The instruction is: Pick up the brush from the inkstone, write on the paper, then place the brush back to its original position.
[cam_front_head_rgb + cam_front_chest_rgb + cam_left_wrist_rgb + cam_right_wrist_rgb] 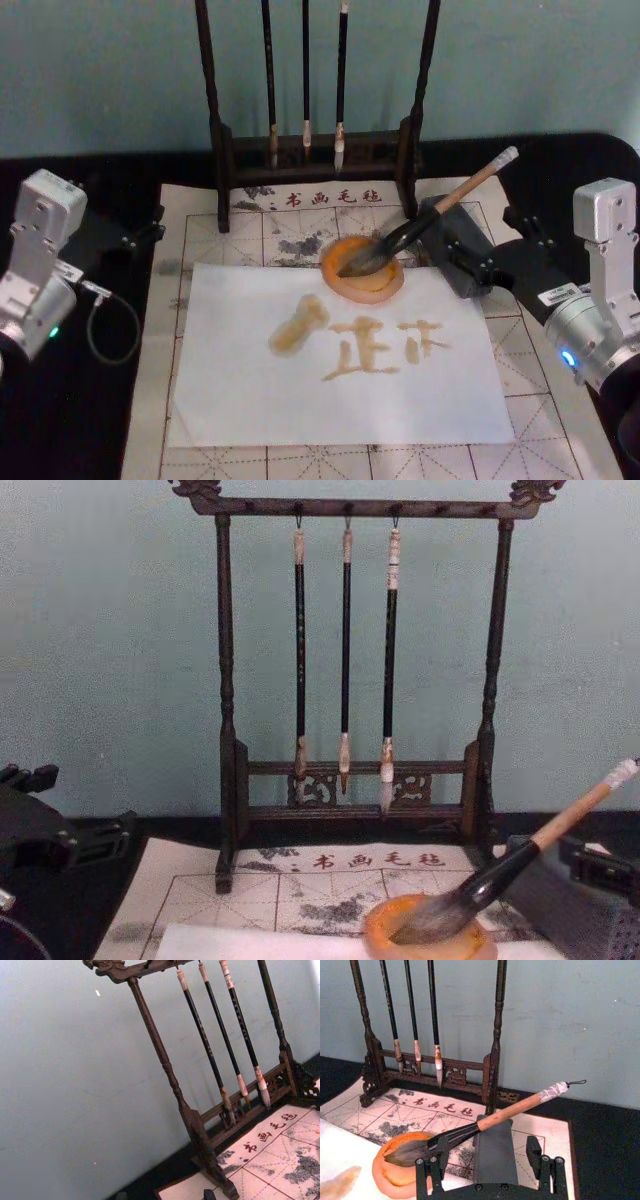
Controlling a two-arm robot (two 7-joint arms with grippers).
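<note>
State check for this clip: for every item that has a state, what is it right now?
brush: bristles resting in dish, handle leaning on grey block, not held.
dish: upright, at paper's far edge.
paper: flat, marked with amber strokes.
three thin brushes: hanging on rack.
right gripper: jaws open, near block.

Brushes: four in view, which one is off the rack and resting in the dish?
The large brush with the tan handle: its bristles lie in the orange inkstone, handle leaning on the grey block. The three thin brushes hang upright from the rack.
</note>
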